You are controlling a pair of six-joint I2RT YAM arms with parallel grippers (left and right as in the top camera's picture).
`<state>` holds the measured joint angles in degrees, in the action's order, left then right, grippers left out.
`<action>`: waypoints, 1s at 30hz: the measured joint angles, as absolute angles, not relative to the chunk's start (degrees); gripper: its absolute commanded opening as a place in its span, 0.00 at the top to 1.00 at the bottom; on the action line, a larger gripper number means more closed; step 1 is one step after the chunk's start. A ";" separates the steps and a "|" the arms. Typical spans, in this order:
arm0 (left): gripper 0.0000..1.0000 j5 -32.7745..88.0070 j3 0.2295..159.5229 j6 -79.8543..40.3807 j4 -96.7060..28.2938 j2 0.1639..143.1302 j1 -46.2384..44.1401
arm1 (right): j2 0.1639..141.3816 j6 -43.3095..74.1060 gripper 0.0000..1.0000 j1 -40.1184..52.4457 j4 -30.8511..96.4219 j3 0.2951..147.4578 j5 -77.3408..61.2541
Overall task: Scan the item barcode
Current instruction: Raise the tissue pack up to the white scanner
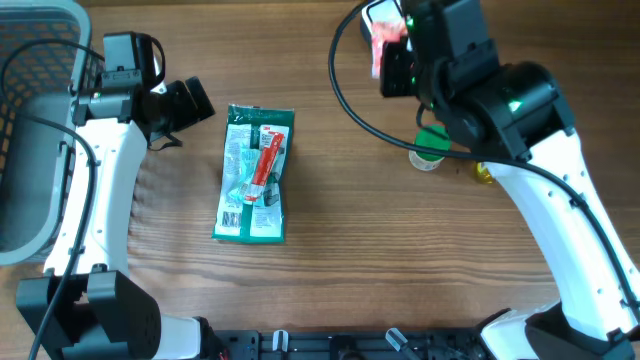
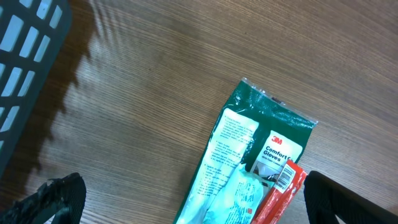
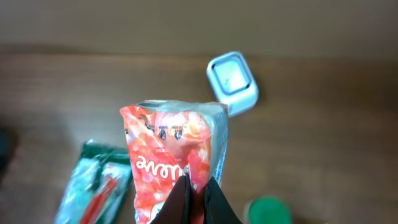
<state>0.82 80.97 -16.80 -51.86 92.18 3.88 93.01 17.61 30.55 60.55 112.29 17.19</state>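
My right gripper (image 3: 198, 188) is shut on a red and pink snack packet (image 3: 176, 149), pinching its lower edge and holding it upright above the table. Just beyond the packet lies a white square scanner (image 3: 232, 80). In the overhead view the packet (image 1: 381, 48) hangs under the right arm, beside the scanner (image 1: 378, 12) at the table's far edge. No barcode shows clearly on the packet. My left gripper (image 2: 199, 214) stands wide open and holds nothing, hovering above the top left of a green glove package (image 2: 249, 149).
The green glove package (image 1: 255, 175) lies mid-table with a red carded item (image 1: 266, 165) on top, its barcode (image 2: 285, 177) facing up. A grey basket (image 1: 30, 150) stands at the far left. A green-lidded bottle (image 1: 432, 148) and a small yellow thing (image 1: 484, 175) sit under the right arm.
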 measured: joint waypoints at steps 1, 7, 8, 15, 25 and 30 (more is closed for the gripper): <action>0.00 0.82 80.97 -16.80 -51.88 92.18 3.88 | 93.65 16.40 0.96 30.57 59.66 112.29 18.39; 0.00 0.80 80.97 -16.80 -51.86 92.18 3.88 | 103.20 7.22 0.96 30.65 53.08 112.22 27.59; 0.00 0.82 80.97 -16.80 -51.83 92.18 3.88 | 105.19 5.58 0.96 30.65 51.72 112.16 29.56; 0.00 0.82 80.97 -16.80 -51.68 92.18 3.88 | 120.66 -10.28 0.96 30.41 35.81 111.85 43.11; 0.00 0.80 80.97 -16.80 -51.86 92.18 3.88 | 131.07 -26.74 0.96 27.14 19.55 111.79 49.54; 0.00 0.80 80.97 -16.80 -51.86 92.18 3.88 | 131.17 -30.57 0.96 25.21 15.31 111.79 48.16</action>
<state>0.80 80.97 -16.80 -51.86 92.18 3.88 131.17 -30.57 25.21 15.31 111.79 48.16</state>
